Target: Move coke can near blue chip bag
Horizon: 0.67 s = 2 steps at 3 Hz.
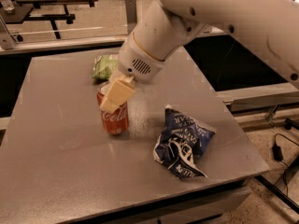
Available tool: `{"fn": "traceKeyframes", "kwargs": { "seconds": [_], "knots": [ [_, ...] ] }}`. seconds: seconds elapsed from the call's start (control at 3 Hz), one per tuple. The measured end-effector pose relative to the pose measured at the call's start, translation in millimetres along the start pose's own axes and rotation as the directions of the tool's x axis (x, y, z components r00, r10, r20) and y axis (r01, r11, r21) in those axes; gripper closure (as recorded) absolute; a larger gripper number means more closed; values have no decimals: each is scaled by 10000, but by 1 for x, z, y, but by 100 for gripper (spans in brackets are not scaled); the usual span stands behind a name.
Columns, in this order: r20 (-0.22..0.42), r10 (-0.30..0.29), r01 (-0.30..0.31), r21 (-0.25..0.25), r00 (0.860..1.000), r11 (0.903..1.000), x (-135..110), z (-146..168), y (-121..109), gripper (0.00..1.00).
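Observation:
The coke can (114, 117) is red with white script and stands upright near the middle of the grey table (60, 171). My gripper (115, 93) is shut on the can's top; one cream finger (117, 94) lies across its front. The blue chip bag (182, 143) lies crumpled on the table to the can's right, a short gap away. The large white arm reaches in from the upper right.
A green chip bag (105, 66) lies at the back of the table, partly behind the arm. The table's right edge drops to the floor, where cables (280, 146) lie. Benches stand in the background.

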<state>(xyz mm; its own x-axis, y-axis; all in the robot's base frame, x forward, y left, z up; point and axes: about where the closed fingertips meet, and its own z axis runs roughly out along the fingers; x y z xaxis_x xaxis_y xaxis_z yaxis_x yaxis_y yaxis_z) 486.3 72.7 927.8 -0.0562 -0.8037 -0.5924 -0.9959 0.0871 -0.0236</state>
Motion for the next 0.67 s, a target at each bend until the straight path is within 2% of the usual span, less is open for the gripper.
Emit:
{"fn": "traceKeyframes", "kwargs": {
  "seconds": [0.33,0.67],
  "knots": [
    [-248,277,-269,329,9993,9991,24,-13,2,100],
    [-590,566,-528,647,9967,9965,47,-16,1,73]
  ]
}}
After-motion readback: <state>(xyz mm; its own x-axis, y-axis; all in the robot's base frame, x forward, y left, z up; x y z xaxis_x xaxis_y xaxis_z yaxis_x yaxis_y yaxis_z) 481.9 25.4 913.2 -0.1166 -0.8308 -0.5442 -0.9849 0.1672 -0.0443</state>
